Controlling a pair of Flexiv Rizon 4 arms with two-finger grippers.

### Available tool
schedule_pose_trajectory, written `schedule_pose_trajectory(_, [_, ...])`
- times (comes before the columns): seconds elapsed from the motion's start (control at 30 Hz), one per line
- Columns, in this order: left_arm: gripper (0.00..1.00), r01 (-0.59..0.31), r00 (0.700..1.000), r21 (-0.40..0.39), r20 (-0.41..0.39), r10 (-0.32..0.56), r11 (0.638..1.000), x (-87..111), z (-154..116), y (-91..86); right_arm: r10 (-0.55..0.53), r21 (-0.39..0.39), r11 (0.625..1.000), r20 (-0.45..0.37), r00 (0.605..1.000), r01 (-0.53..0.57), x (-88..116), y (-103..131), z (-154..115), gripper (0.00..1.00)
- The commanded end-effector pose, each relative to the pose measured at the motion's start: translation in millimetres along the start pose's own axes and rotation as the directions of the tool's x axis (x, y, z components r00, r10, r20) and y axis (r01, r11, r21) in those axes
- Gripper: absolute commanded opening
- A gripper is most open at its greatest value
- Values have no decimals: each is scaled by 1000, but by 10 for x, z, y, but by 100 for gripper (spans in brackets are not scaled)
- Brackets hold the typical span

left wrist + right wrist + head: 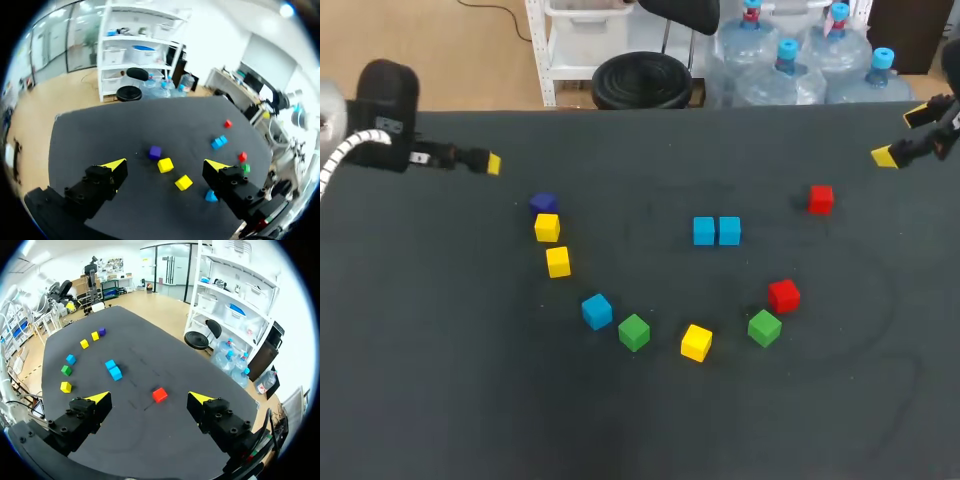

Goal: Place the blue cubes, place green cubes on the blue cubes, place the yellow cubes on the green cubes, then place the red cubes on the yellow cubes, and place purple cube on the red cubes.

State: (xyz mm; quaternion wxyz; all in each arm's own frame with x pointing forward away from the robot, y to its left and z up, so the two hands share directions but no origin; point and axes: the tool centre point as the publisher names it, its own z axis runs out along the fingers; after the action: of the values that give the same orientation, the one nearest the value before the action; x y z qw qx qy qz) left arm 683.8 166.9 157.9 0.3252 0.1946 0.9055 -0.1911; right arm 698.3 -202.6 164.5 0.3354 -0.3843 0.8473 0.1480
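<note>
Two blue cubes (716, 231) sit touching at the table's middle, and a third blue cube (597, 311) lies nearer the front. Green cubes (634, 332) (764, 327), yellow cubes (547, 228) (558, 262) (696, 342), red cubes (821, 199) (783, 295) and a purple cube (543, 203) lie singly around them. My left gripper (492, 164) (166, 165) hangs open and empty at the far left, above and behind the purple cube (155, 152). At the far right my right gripper (901, 135) (149, 398) is open and empty, with a red cube (159, 394) ahead of it.
The dark table (440, 380) has bare room along its front and at its left. No cube is stacked on another.
</note>
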Motion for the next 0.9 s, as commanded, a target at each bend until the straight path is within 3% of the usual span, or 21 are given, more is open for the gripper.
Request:
schedule_pose_trajectory(0.03, [100, -450, 832, -89, -402, 381, 889, -35, 46, -230, 0, 0, 1000, 0, 1000, 0, 2, 0, -2, 100])
schedule_pose_trajectory(0.07, [100, -520, 774, -80, -465, 430, 850, 11, 64, -261, 0, 0, 1000, 0, 1000, 0, 2, 0, -2, 100])
schedule_pose_trajectory(0.1, [100, -550, 740, -73, -503, 446, 832, 52, 74, -285, 0, 0, 1000, 0, 1000, 0, 2, 0, -2, 100])
schedule_pose_trajectory(0.2, [100, -541, 717, -35, -542, 439, 840, 181, 132, -365, 0, 0, 1000, 0, 1000, 0, 2, 0, -2, 100])
schedule_pose_trajectory(0.3, [100, -499, 738, -51, -548, 393, 865, 331, 237, -406, 0, 0, 1000, 0, 1000, 0, 2, 0, -2, 100])
schedule_pose_trajectory(0.37, [100, -438, 784, -77, -521, 338, 896, 379, 281, -443, 0, 0, 1000, 0, 1000, 0, 2, 0, -2, 100])
schedule_pose_trajectory(0.47, [100, -356, 826, -68, -489, 280, 932, 441, 410, -531, 0, 0, 1000, 0, 1000, 0, 2, 0, -2, 100])
schedule_pose_trajectory(0.57, [100, -327, 814, -19, -514, 271, 945, 502, 582, -658, 0, 0, 1000, 0, 1000, 0, 2, 0, -2, 100])
schedule_pose_trajectory(0.67, [100, -261, 836, 35, -491, 244, 965, 472, 700, -767, 0, 0, 1000, 0, 1000, 0, 2, 0, -2, 100])
schedule_pose_trajectory(0.8, [100, -206, 813, 42, -549, 195, 978, 664, 877, -784, 0, 0, 1000, 0, 1000, 0, 2, 0, -2, 100])
schedule_pose_trajectory(0.9, [100, -166, 814, 43, -558, 162, 985, 812, 920, -816, 0, 0, 1000, 0, 1000, 0, 2, 0, -2, 100])
